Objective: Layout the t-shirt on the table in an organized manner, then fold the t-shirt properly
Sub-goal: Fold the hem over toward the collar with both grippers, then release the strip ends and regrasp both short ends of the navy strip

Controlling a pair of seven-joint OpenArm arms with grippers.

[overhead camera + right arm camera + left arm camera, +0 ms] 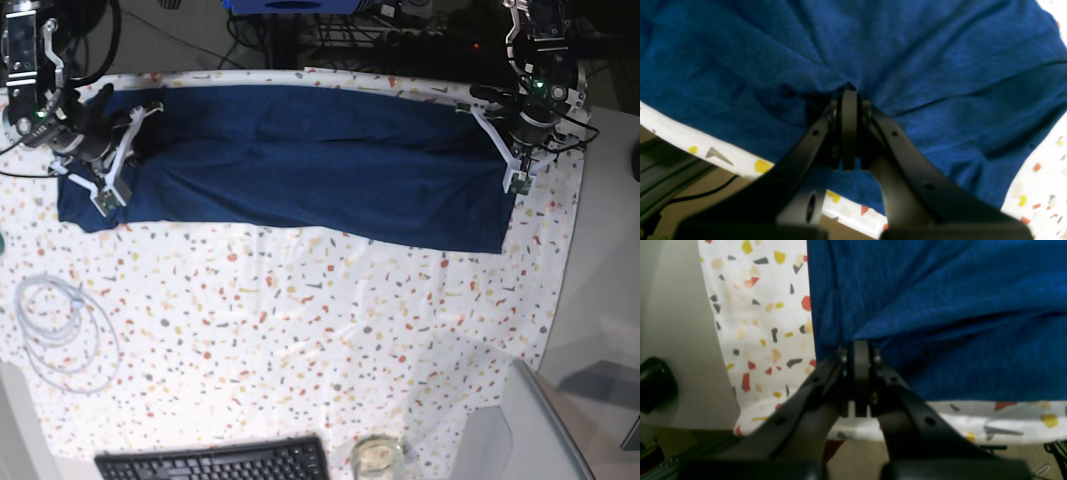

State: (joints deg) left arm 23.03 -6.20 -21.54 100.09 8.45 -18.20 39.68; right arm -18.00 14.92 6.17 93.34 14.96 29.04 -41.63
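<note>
The dark blue t-shirt (pixel 300 165) lies stretched in a long band across the far part of the speckled table (pixel 300 330). On the base view's right, my left gripper (pixel 497 148) is shut on the shirt's end. Its wrist view shows the closed fingertips (pixel 862 346) pinching a gathered fold of the t-shirt (pixel 940 306) near the table's (pixel 766 340) edge. At the shirt's opposite end, my right gripper (pixel 130 155) is also shut on fabric. In the right wrist view that gripper (pixel 849 95) bites into puckered t-shirt (pixel 873 50) cloth over the table (pixel 1040 186).
A coiled white cable (pixel 60 330) lies at the table's left. A black keyboard (pixel 215 462) and a small glass (pixel 377 457) sit at the near edge. A grey panel (pixel 520 430) stands at the near right corner. Cables and equipment crowd the far side.
</note>
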